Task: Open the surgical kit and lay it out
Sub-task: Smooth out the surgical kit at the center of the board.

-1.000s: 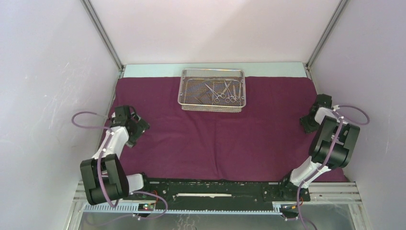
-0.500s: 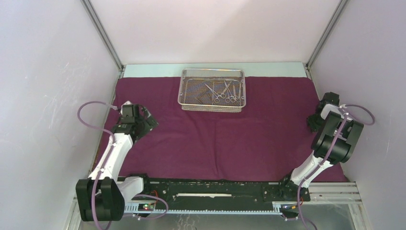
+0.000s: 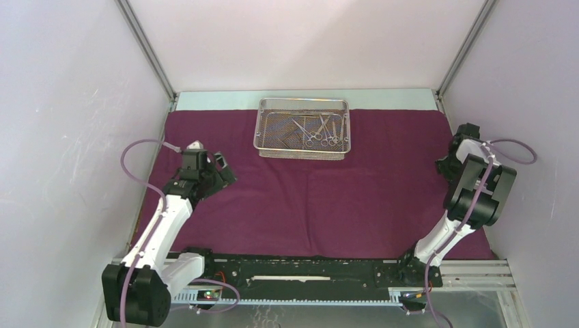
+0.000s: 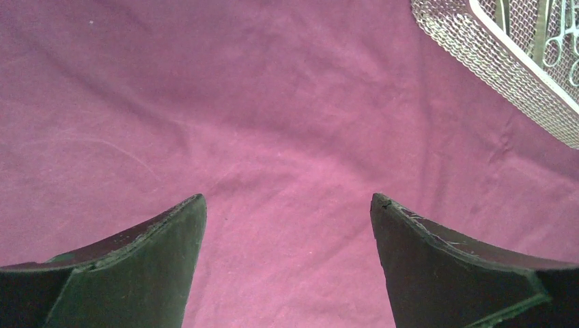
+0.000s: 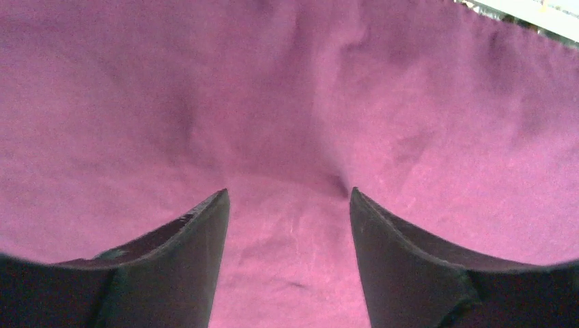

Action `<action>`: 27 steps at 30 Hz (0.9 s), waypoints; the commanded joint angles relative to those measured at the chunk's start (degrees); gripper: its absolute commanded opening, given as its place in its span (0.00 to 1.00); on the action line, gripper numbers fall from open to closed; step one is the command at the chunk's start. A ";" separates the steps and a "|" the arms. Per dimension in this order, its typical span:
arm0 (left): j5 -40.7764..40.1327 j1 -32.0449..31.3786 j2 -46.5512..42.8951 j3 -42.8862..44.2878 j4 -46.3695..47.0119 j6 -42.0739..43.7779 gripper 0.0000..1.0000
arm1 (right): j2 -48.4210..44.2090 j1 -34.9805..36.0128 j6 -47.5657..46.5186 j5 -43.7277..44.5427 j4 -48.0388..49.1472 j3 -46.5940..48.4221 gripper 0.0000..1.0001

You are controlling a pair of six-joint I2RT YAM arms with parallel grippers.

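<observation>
Hovering over the cloth (image 3: 341, 198), both sets of jaws are standing spread with nothing between them. The left jaws are hanging above the cloth's left part, with the tray (image 4: 491, 61) off to their far right. The right jaws are sitting low at the cloth's right edge, over a small pucker (image 5: 336, 183). The cloth is lying opened across the worktop (image 3: 307, 99), and the tray is resting on its far middle with the instruments (image 3: 317, 130) lying inside. The unwrapping is therefore looking done and the laying-out is looking like the step now starting. Doing it well is probably calling for one arm going to the tray while the other is keeping clear of its path. The jaws should be coming down along a single slim instrument, pinching at its shank rather than the rings. The tools are lying close together and partly crossed, so lifting slowly is likely helping to avoid dragging a neighbour. The mesh may also be catching the tips.
</observation>
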 commanded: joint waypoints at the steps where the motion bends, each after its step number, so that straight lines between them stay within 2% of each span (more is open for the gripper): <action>1: 1.84 -0.95 -0.93 2.50 2.28 0.73 0.94 | 5.14 -0.73 -1.83 -0.19 -1.77 4.06 0.67; 4: 2.38 -0.94 -0.70 2.95 2.32 0.93 0.94 | 9.41 0.00 -2.58 -1.47 -1.77 5.74 0.56; 9: 2.41 -0.98 -0.73 3.25 2.54 0.82 0.94 | 12.82 2.00 -2.85 -1.76 -1.84 7.80 0.46; 10: 2.41 -1.02 -0.65 3.25 2.47 0.84 0.94 | 12.89 2.05 -2.95 -2.13 -1.53 7.97 0.41; 11: 3.75 -1.05 -0.53 3.28 2.39 0.84 0.94 | 13.23 1.84 -2.76 -2.53 -1.58 8.37 0.29; 13: 4.20 -1.03 -0.30 3.33 2.58 0.69 0.94 | 14.26 1.38 -2.59 -3.48 -2.18 9.74 0.19; 15: 4.32 -1.06 -0.22 3.39 2.71 0.67 0.94 | 14.91 1.40 -2.16 -3.55 -2.68 10.93 0.01; 19: 3.76 -1.05 -0.69 3.78 2.00 0.99 0.94 | 13.83 1.67 -0.71 -1.79 -2.12 11.19 0.00; 25: 3.38 -1.03 -1.65 3.57 0.96 1.71 0.94 | 11.99 0.13 -2.74 7.59 -5.92 15.81 0.00; 27: 3.75 -1.05 -1.29 3.13 1.55 1.63 0.94 | 10.82 -0.50 -3.90 6.11 -5.72 16.60 0.00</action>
